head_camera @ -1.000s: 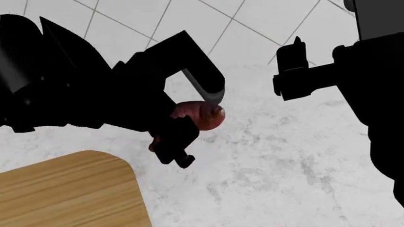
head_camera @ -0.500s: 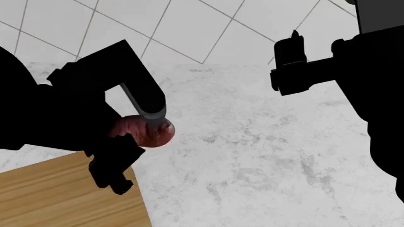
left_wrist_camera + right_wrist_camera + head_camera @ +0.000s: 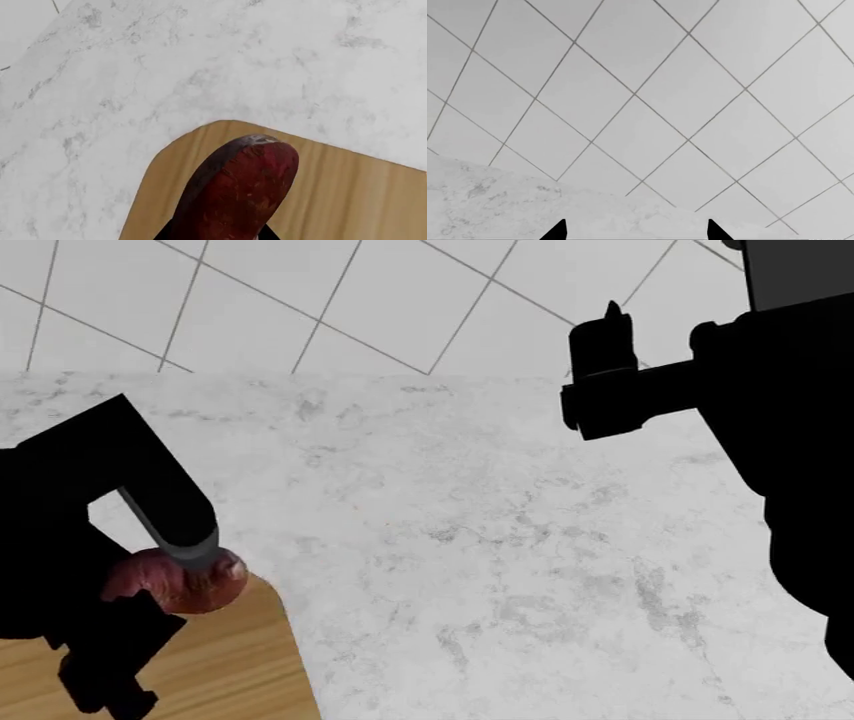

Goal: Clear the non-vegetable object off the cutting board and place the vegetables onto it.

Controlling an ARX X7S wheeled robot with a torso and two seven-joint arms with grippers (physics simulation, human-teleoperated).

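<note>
My left gripper (image 3: 160,590) is shut on the reddish-purple sweet potato (image 3: 180,582) and holds it over the far right corner of the wooden cutting board (image 3: 247,670). In the left wrist view the sweet potato (image 3: 240,190) sticks out over the board's rounded corner (image 3: 347,195). My right gripper (image 3: 601,375) is raised at the upper right, away from the board; in the right wrist view its fingertips (image 3: 557,231) stand wide apart with nothing between them. The cream-white dome and the beet are out of view.
The grey marble counter (image 3: 534,560) stretches right of the board. A white tiled wall (image 3: 400,300) lies beyond the counter's far edge. My right arm (image 3: 801,470) fills the right side of the head view.
My left gripper has carried the sweet potato left and toward me, from over the bare counter to over the board's corner. The right arm has barely moved.
</note>
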